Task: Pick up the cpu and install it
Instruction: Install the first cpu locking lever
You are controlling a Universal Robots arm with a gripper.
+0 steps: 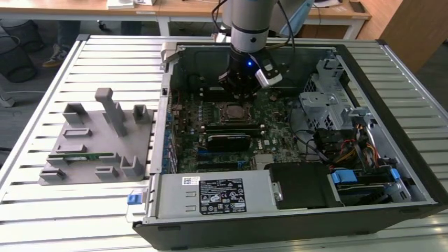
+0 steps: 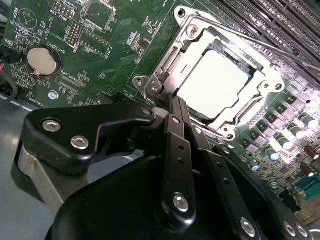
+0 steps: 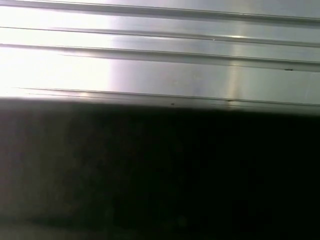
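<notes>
Inside the open computer case, I am hovering the gripper just beside the socket. Its fingers are pressing together, holding nothing. I am seeing the cpu sitting inside the socket frame.

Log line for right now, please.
gripper: shut, empty, beside socket | cpu: seated in socket | computer case: open

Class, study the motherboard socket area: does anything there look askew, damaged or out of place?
Nothing stands out. The cpu lies flat and square inside the socket frame, and the end effector sits beside the frame's edge.
</notes>
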